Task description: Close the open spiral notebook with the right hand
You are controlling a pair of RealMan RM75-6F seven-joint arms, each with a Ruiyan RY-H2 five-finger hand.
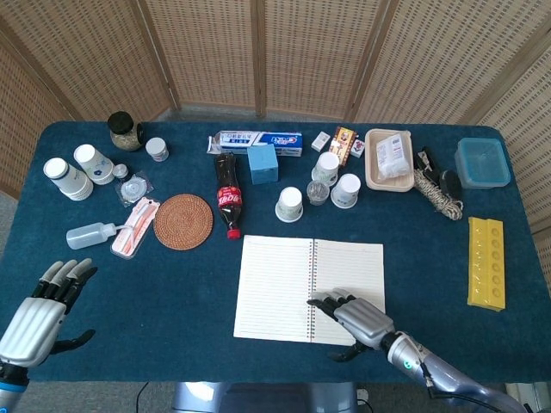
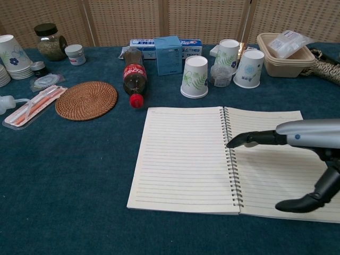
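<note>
The spiral notebook (image 1: 280, 284) (image 2: 183, 156) lies open and flat on the blue table, lined pages up, its wire spine running front to back. My right hand (image 1: 359, 317) (image 2: 297, 154) hovers over the right page with fingers extended toward the spine, fingertips (image 2: 234, 142) close to the wire coil and the thumb (image 2: 300, 202) apart below. It holds nothing. My left hand (image 1: 39, 305) hovers at the table's front left corner, fingers spread and empty, seen only in the head view.
Paper cups (image 2: 195, 77), a cola bottle (image 1: 227, 196) and a woven coaster (image 1: 182, 221) lie behind the notebook. A yellow tray (image 1: 486, 262) sits to the right. A tan container (image 2: 284, 53) and rope (image 1: 437, 195) stand at the back right.
</note>
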